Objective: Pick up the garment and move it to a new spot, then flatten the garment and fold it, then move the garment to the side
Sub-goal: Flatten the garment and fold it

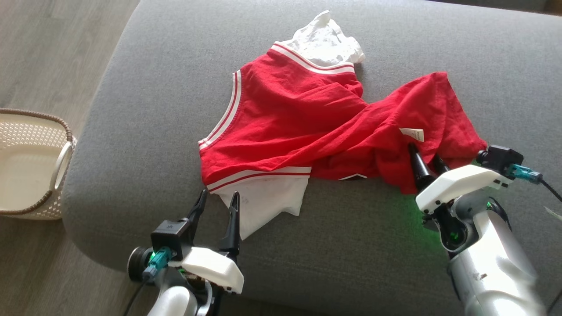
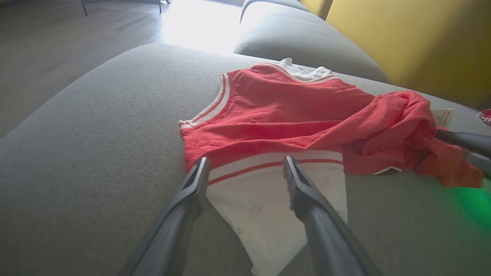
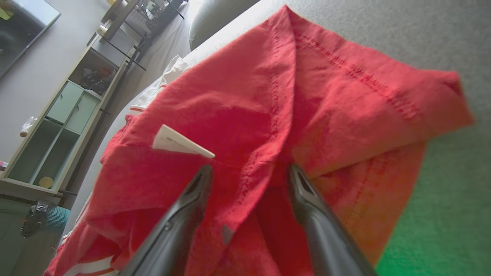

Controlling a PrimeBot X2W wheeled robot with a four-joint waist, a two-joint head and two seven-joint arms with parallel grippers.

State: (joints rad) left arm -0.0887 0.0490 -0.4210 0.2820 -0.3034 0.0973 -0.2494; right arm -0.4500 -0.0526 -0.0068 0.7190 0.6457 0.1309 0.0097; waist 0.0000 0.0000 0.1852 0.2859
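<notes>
1. White tag (image 1: 412, 134) on the red garment (image 1: 298, 127), centre right of head frame; print unreadable.
2. Cream basket (image 1: 30, 131) at left edge, beside grey sofa (image 1: 153, 109).
3. Garment crumpled mid-frame on sofa.
4. Left claw (image 1: 219, 193) lower left, spread wide over white sleeve, gripping nothing.
5. Right claw (image 1: 424, 151) lower right, spread wide, tips against red fabric below tag, nothing clamped.

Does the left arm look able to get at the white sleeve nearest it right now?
Probably yes: the left end effector is open and sits right at the edge of the white sleeve, which lies flat on the sofa with nothing in between.
</notes>
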